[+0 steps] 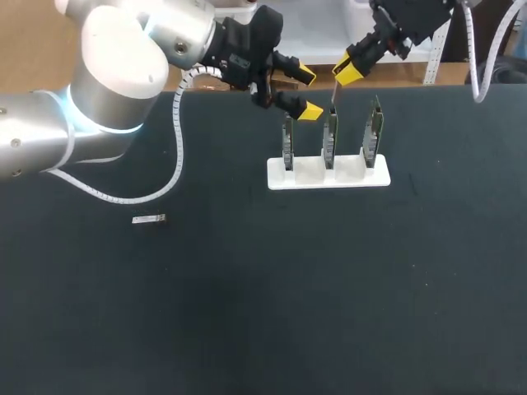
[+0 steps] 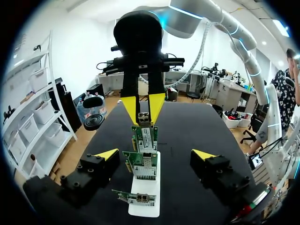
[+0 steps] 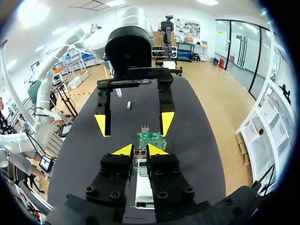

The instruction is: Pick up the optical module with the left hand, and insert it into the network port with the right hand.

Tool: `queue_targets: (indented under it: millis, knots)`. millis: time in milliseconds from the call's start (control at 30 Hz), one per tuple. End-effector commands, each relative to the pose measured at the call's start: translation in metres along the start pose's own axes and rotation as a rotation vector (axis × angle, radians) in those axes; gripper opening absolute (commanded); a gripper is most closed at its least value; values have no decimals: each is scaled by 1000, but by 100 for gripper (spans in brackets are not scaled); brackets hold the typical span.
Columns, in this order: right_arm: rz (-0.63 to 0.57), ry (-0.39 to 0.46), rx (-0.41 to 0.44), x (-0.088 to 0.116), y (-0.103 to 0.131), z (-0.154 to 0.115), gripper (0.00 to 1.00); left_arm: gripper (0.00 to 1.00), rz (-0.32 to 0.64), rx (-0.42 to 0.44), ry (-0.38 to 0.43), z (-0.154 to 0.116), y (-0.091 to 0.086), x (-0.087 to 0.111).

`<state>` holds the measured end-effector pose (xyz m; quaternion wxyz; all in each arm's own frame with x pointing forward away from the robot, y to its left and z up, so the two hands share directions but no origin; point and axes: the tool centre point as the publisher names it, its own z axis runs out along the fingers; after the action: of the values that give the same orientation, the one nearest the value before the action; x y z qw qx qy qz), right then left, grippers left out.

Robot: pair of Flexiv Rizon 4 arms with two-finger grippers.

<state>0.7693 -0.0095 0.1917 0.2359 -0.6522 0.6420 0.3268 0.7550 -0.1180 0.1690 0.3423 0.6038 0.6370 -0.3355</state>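
Right hand pinched optical module upright, just above network card port in white holder, likely aligning for insertion. Left hand spread, empty, beside cards, leaving port access free.

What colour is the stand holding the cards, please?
The stand is white; head view shows it best.

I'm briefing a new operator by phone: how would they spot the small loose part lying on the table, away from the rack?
Start at the white rack holding three upright green boards on the dark table. Go toward the robot's left and a little nearer the robot: the loose part is a small silvery bar, the only thing lying flat and alone.
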Motion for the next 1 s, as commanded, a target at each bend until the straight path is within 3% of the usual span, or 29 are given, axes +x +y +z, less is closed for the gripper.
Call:
queue_targets:
  millis: [33, 1000]
  knots:
    - [-2, 4, 13, -1, 5, 0, 0, 100, -2, 4, 6, 0, 2, -1]
    - [42, 88, 36, 2, 1, 5, 0, 100, -2, 4, 6, 0, 2, -1]
